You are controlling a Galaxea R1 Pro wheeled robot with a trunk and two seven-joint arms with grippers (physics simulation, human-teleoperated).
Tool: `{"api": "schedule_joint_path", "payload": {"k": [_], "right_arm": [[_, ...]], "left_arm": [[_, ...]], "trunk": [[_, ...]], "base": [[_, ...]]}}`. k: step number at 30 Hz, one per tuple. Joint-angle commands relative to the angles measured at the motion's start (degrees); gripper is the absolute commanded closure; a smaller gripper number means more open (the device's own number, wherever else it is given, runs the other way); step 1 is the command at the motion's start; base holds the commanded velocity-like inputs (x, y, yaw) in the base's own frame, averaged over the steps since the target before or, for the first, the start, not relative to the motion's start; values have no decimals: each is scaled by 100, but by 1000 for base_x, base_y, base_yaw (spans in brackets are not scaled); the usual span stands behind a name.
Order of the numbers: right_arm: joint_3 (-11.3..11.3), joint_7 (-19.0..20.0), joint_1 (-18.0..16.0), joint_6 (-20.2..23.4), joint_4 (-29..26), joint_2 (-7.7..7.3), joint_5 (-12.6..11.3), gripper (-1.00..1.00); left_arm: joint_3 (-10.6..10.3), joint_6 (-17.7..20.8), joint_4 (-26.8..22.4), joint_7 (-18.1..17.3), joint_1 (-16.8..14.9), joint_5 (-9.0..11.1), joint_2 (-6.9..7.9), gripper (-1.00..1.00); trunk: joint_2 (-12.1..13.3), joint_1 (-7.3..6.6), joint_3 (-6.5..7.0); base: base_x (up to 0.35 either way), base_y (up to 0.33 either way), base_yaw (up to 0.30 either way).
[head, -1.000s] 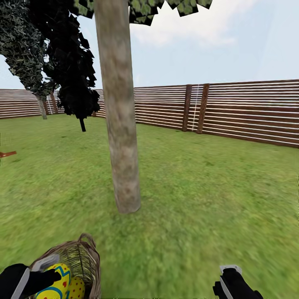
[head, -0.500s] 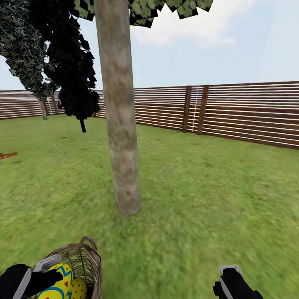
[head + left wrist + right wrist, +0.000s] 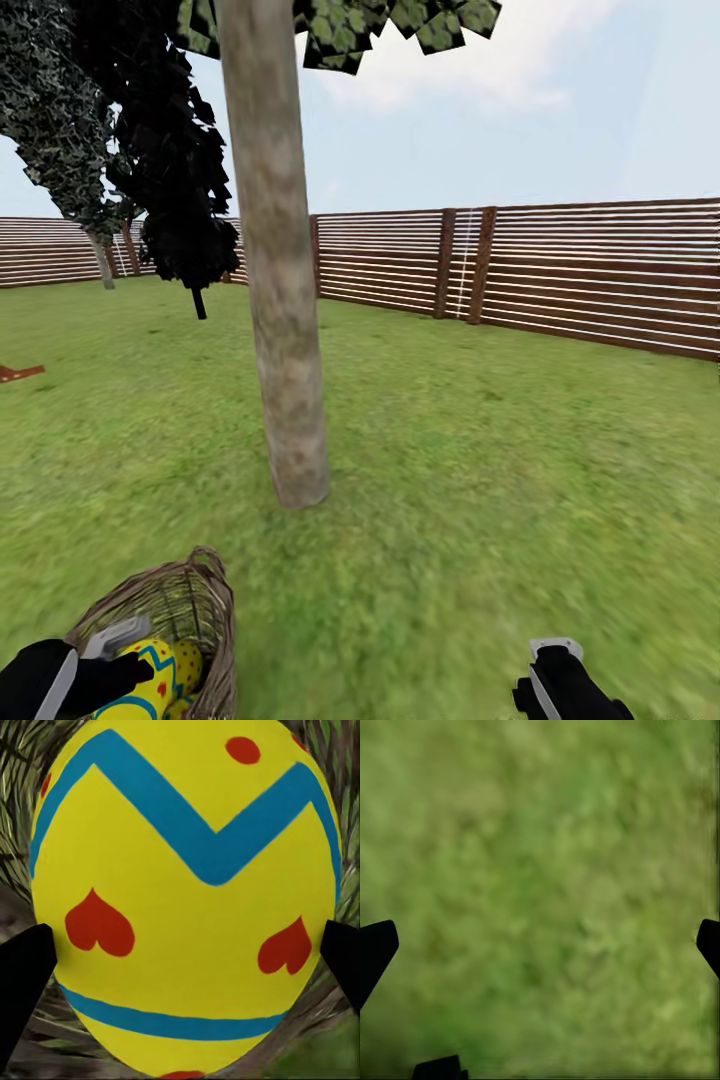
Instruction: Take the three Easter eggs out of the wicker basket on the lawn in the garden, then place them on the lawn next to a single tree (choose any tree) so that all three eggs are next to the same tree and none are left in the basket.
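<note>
Left jaws closed on Easter egg, low inside wicker basket | right jaws spread, empty above lawn | tree just beyond basket | view shifted slightly; egg not lifted, none placed.

— Any words, numbers or brand marks to read here?
— None. The Easter egg bears only blue zigzag bands and red hearts and dots, no writing.
— And the fence or the wicker basket?
— Plain slats and plain weave; no labels or signs on either.
</note>
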Motion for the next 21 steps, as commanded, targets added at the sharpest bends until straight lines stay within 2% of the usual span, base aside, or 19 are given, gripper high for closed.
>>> {"api": "schedule_joint_path", "payload": {"k": [1,14,21], "right_arm": [[-15,20,-3,27,-6,3,51,-100],[-7,20,-5,27,-3,12,53,-100],[-6,12,-3,27,-2,89,61,-100]], "left_arm": [[12,35,-2,8,-3,37,-1,100],[24,24,1,7,-3,53,-1,100],[42,24,-5,0,-3,60,1,100]], "trunk": [[39,-26,13],[560,-312,246],[841,-465,372]], "base": [[-138,-120,0],[-10,-9,4],[0,0,227]]}}
